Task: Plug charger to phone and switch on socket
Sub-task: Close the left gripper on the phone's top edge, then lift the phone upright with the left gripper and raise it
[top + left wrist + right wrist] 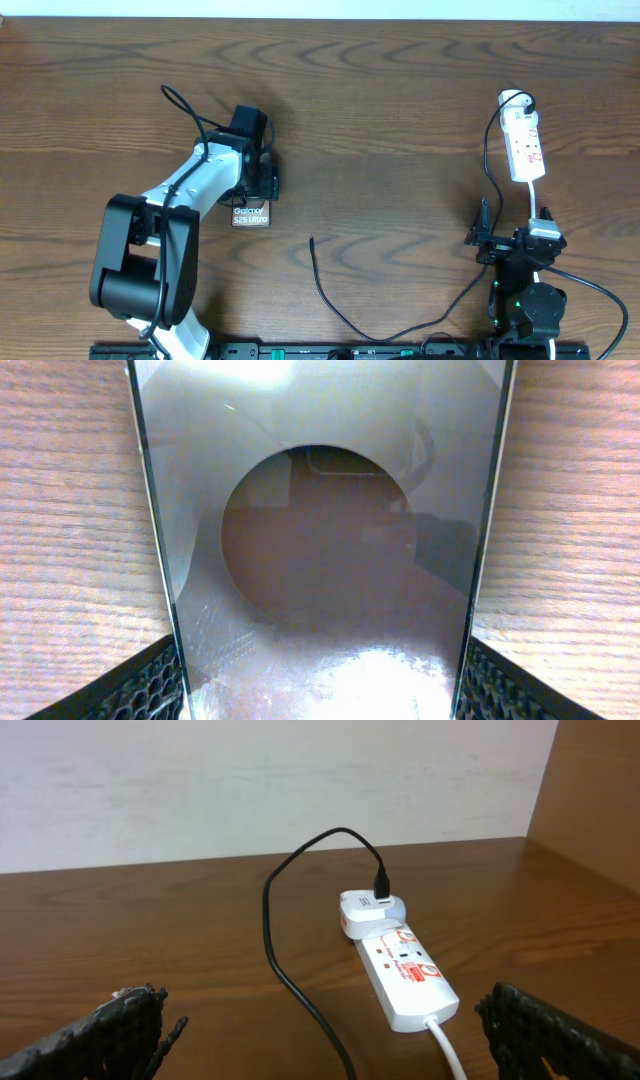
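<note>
The phone [251, 214] lies on the table with its white "Galaxy" lettering showing; its far end is hidden under my left gripper [263, 181]. In the left wrist view the glossy phone [320, 540] fills the space between the two fingers of my left gripper [320, 685], which press on its long edges. The charger's black plug tip [312, 240] lies free right of the phone; its cable [345, 325] loops to a white adapter [370, 910] in the socket strip [525, 145] [410, 975]. My right gripper [515, 245] [330, 1030] is open and empty, in front of the strip.
The strip's white cord [533, 195] [445, 1050] runs toward my right arm. The black charger cable [290, 970] crosses between the right fingers. A pale wall stands behind the table's far edge. A wooden side panel [590, 800] rises at the right.
</note>
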Tool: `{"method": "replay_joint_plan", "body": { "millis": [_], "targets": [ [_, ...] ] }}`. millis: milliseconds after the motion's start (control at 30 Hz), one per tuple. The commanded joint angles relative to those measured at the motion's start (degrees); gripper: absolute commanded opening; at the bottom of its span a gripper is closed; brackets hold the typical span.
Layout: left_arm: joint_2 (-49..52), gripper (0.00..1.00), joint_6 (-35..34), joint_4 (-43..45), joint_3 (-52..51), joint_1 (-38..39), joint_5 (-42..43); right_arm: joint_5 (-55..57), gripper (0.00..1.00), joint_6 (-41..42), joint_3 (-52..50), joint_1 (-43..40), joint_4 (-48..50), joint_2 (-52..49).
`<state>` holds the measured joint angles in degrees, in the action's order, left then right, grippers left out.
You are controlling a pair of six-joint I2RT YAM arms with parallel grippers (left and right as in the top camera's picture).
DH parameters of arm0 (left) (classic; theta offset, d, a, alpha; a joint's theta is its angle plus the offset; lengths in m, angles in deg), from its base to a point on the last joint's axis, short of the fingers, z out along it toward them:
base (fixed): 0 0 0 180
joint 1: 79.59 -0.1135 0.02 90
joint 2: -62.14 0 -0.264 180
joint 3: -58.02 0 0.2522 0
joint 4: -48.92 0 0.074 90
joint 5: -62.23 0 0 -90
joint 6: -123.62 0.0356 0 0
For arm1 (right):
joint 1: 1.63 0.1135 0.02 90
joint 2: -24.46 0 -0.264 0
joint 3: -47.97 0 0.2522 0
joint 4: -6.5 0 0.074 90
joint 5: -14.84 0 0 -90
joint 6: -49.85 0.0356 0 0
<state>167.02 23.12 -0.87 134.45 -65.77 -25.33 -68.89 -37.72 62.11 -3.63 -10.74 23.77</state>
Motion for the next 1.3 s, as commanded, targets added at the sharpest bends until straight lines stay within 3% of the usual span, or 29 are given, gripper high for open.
{"method": "replay_joint_plan", "body": {
  "millis": [0,333,633,833,967,1133,1267],
  "targets": [
    [-3.3,0.08,0.4,-0.3,2.1,-0.3,-0.5,0.7,0.99,0.7,-0.1,0.3,-0.2,0.3],
    [-9.8,0.07,0.3,-0.5,2.1,-0.3,1.5,0.7,0.99,0.7,-0.1,0.3,-0.2,0.3],
    [-17.3,0.08,-8.4,1.1,2.1,-0.3,11.5,0.7,0.99,0.7,-0.1,0.3,-0.2,0.3],
    [-21.3,0.08,-18.5,4.6,2.1,-0.3,21.3,0.7,0.99,0.7,-0.1,0.3,-0.2,0.3],
    [-23.0,0.08,-29.0,8.2,2.1,-0.5,29.5,0.7,0.99,0.7,-0.1,0.3,-0.2,0.3],
    [-23.0,0.08,-44.6,17.7,2.1,-3.8,47.9,0.7,0.99,0.7,-0.1,0.3,-0.2,0.3],
    [-23.0,0.08,-52.8,21.6,2.1,-6.1,55.2,0.7,0.99,0.7,-0.1,0.3,-0.2,0.3]
  ]
}}
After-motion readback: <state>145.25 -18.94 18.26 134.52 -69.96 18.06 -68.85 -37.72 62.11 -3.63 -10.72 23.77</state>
